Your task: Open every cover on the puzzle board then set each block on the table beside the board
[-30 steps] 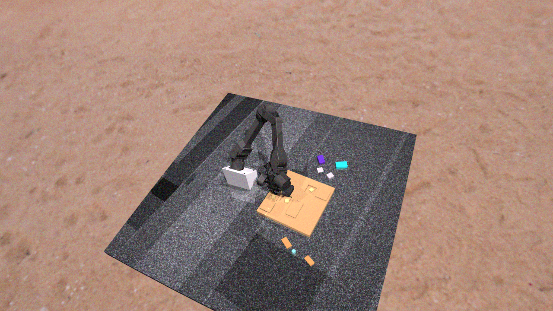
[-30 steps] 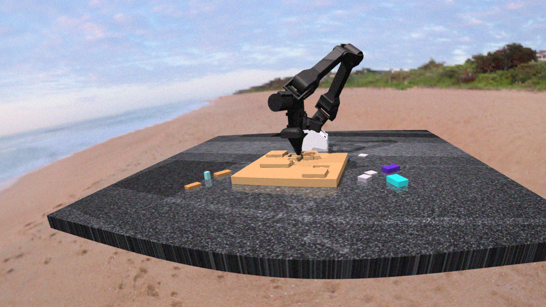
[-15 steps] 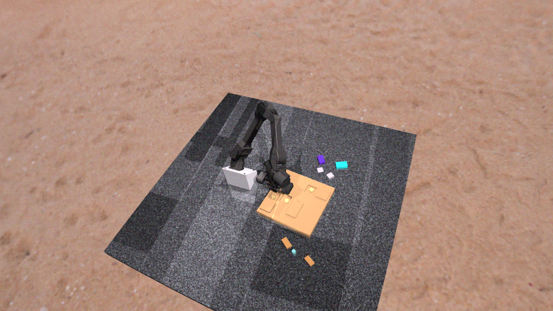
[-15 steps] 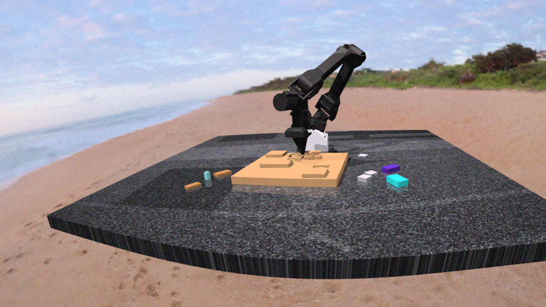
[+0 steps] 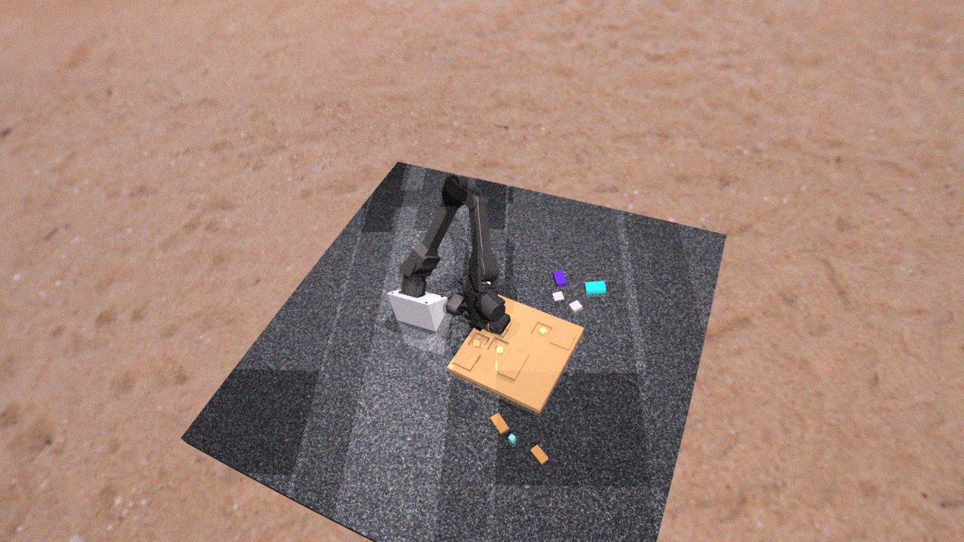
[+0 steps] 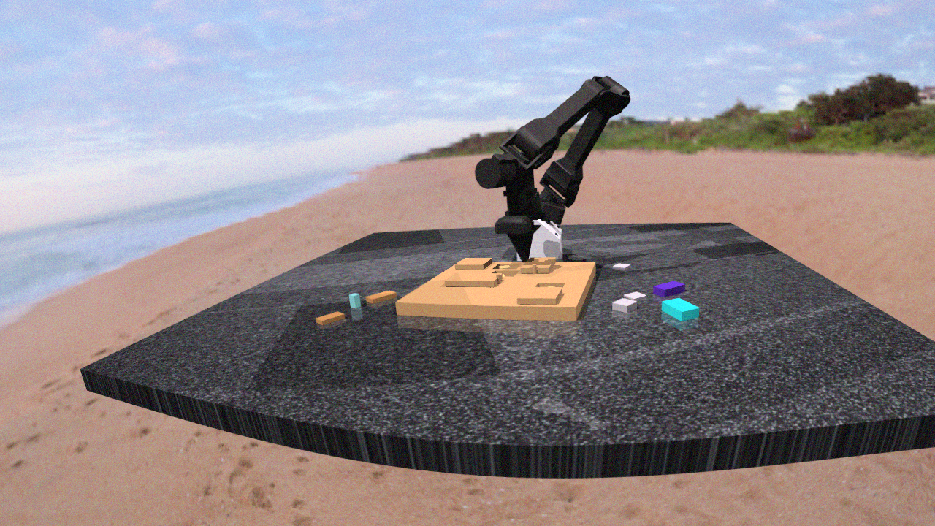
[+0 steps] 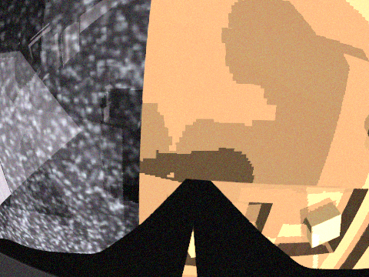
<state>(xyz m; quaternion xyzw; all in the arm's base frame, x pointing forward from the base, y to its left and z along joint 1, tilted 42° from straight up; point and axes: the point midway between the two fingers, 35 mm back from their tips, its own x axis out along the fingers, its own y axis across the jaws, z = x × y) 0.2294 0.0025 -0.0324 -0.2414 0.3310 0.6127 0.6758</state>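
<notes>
Blocks lay on the table (image 6: 457, 392) on both sides of the puzzle board (image 6: 483, 302), the landmark: left of it two orange blocks (image 6: 330, 318) flanked a small pale cyan block (image 6: 354, 300); right of it sat white blocks (image 6: 623, 305), a purple block (image 6: 668, 288) and a cyan block (image 6: 679, 308). Over the board's far edge, near the white arm base (image 5: 416, 309), the jaws (image 6: 523, 253) were fully closed and gripped nothing. A pale block (image 7: 322, 223) sat in a well.

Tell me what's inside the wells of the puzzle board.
On the puzzle board, yellow blocks show in the uncovered wells. The shut gripper hides part of the board's near-arm corner.
</notes>
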